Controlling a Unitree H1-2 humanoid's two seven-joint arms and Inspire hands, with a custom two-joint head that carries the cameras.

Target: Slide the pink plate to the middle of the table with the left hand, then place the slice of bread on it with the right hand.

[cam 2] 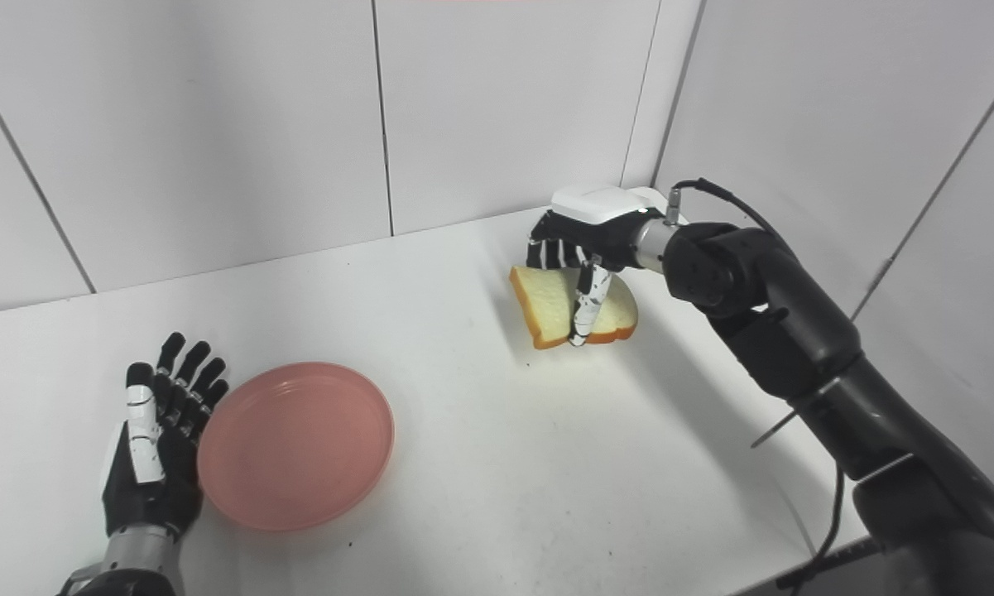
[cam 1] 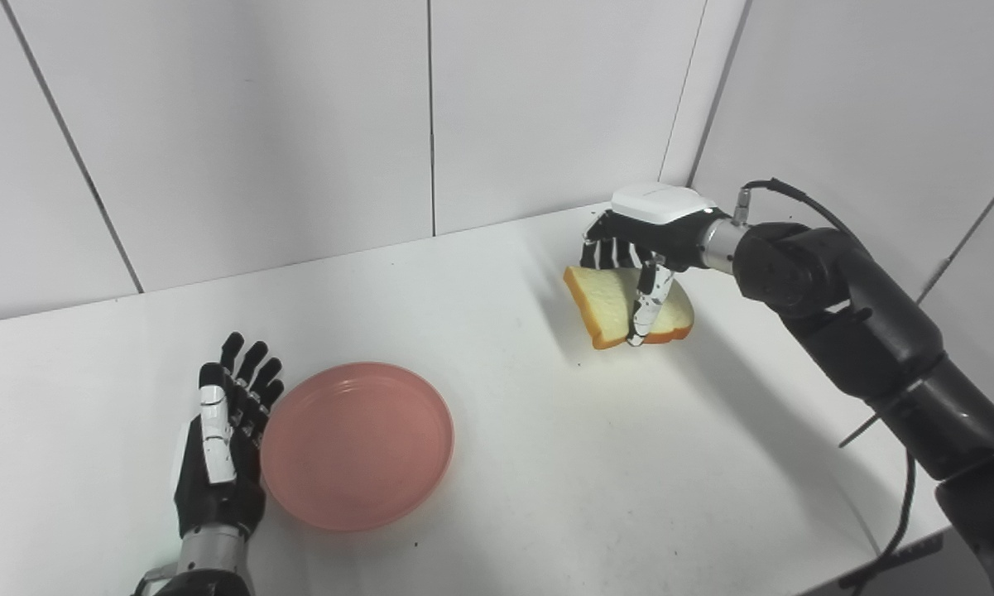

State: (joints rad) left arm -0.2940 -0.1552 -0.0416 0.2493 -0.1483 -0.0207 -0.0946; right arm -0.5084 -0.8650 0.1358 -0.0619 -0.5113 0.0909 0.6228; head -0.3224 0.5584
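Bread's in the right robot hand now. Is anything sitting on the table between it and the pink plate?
Nothing visible. The table between the slice of bread, held in the right robot hand, and the pink plate is bare. The left robot hand rests open at the plate's far side, away from the path.

You had the pink plate (cam 1: 357, 444) lying flat and empty on the near left of the worktop, round with a raised rim. The slice of bread (cam 1: 608, 307), pale with an orange-brown crust, hung tilted above the far right, well apart from the plate.
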